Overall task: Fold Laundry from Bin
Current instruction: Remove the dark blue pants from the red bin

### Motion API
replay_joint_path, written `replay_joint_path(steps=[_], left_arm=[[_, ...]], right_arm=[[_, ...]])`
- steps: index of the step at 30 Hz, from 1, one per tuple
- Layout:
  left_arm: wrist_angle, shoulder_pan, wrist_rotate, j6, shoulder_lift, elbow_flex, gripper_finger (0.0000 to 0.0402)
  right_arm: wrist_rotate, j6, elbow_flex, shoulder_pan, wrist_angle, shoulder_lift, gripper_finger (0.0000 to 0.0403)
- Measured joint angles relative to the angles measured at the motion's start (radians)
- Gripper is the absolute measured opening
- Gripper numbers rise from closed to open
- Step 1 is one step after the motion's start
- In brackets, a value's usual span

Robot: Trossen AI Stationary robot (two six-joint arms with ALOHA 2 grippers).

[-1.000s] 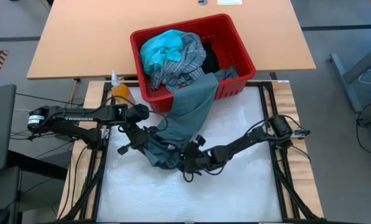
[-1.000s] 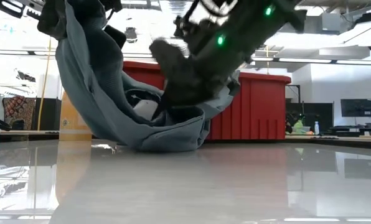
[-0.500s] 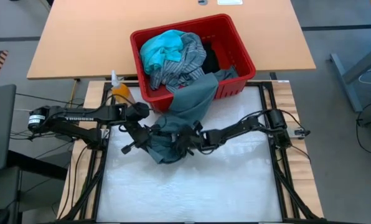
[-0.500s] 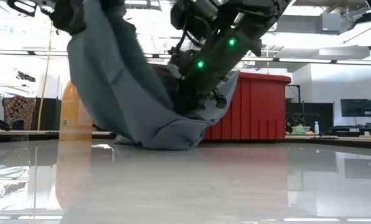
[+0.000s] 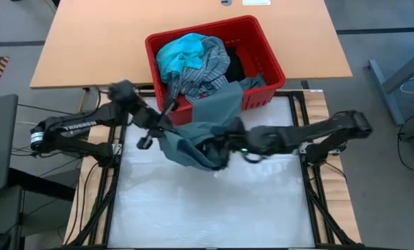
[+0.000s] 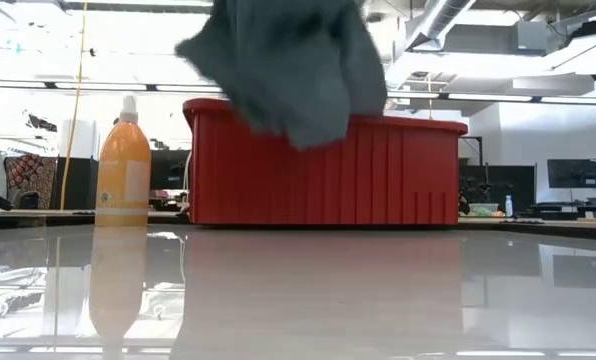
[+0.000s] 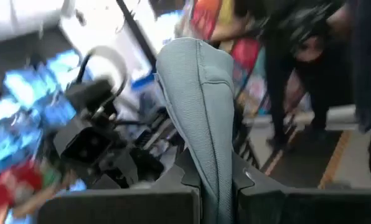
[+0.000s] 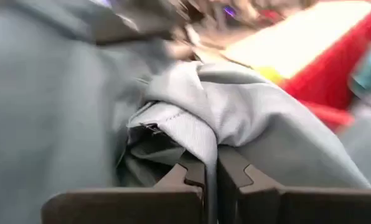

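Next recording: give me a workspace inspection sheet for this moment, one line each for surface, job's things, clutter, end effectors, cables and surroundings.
Surface: white mat, bare and glossy; tan table behind it.
Job's things: grey-green garment lifted off the mat, one end draped over the rim of the red bin; turquoise garment, striped shirt and a black garment in the bin.
Clutter: orange bottle beside the bin.
End effectors: left end effector shut on the grey-green garment; right end effector shut on a fold of it.
Cables: loose cables along the left frame edge.
Surroundings: grey floor; room with desks and monitors beyond the table.
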Motion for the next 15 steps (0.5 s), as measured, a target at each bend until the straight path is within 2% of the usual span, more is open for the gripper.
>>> replay_joint_path(steps=[4,6,8,10,15], left_arm=[[0.041,-0.053,0.066,-0.066,0.013,0.051,0.0],[0.025,-0.095,0.063,-0.088,0.019,0.051,0.0],[0.005,-0.147,0.045,-0.088,0.04,0.049,0.0],[-0.013,-0.207,-0.021,-0.107,0.063,0.046,0.0],[0.098,-0.407,-0.324,-0.124,0.142,0.056,0.0]], right_arm=[[0.0,-0.011,0.0,0.158,0.004,-0.071,0.003],[0.004,0.008,0.0,0.252,0.004,-0.074,0.003],[0.051,0.044,0.0,0.345,0.005,-0.055,0.003],[0.11,0.073,0.0,0.426,0.015,-0.023,0.0031],[0.138,0.02,-0.001,0.555,0.129,0.044,0.003]])
